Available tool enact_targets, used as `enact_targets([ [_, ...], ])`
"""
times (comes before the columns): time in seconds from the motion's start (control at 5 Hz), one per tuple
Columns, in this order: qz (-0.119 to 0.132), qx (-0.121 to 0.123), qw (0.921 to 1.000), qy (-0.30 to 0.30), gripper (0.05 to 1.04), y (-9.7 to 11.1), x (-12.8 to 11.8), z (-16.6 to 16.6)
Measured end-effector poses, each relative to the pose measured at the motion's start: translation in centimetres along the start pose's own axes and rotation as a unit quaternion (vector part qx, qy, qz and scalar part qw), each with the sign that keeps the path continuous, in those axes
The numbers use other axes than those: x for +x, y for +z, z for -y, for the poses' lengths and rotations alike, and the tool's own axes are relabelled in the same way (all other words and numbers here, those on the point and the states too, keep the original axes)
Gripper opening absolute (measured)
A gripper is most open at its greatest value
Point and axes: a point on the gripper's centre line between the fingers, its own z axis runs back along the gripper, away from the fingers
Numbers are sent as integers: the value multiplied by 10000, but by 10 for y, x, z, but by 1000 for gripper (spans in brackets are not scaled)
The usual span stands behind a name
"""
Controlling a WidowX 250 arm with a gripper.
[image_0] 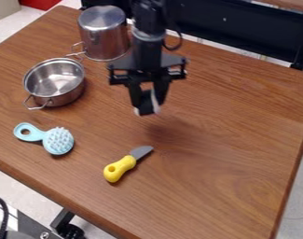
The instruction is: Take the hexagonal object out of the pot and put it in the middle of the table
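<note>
A: Gripper (pixel 147 103)?
B: 2 fingers clamped on black-and-white object (pixel 146 105), raised over mid-table, well apart from both pots. Hexagonal? Can't tell.
A: Rest?
B: Wooden table (pixel 231 140): 1 upright two-handled saucepan (pixel 67 95), 1 taller upturned steel pot (pixel 105 41) just beside; blue spiky brush (pixel 58 141), yellow-handled knife (pixel 120 169) nearer camera.

Bright, fairly even light covers the wooden table (pixel 241 154); pale glints catch the open pot (pixel 73 95) and the taller pot (pixel 104 39), and a soft shadow lies below the gripper (pixel 147 110).
</note>
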Motion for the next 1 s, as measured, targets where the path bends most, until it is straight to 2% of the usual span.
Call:
enact_targets([
  [0.2,13,-183,9998,-53,422,2,-9,17],
  [0.4,113,-338,9994,17,422,12,-6,35],
  [0.8,-101,-277,9995,75,422,1,-12,69],
  [1.0,-107,-287,9995,109,422,-8,-11,80],
])
